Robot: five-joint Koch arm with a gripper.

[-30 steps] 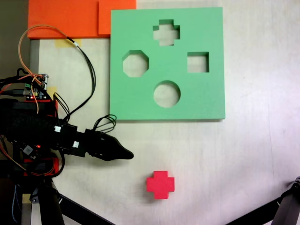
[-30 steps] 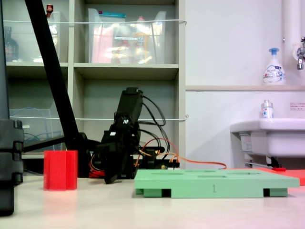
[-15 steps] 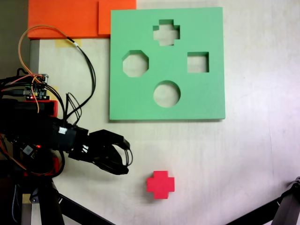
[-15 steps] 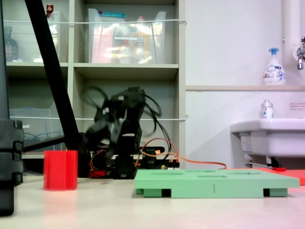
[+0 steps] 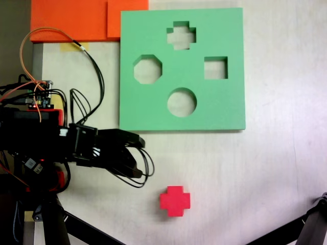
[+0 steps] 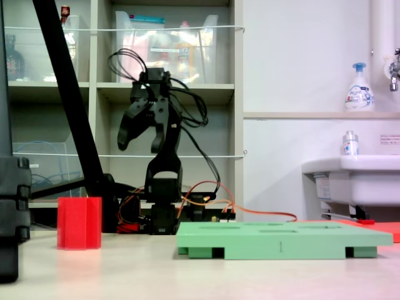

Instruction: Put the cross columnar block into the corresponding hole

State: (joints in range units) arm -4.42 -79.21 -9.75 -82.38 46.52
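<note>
The red cross block stood on the white table, below the green board and well apart from it. The cross-shaped hole sat near the board's far edge, above the round hole. The gripper hung high above the table, left of the block, its jaws spread and holding nothing.
</note>
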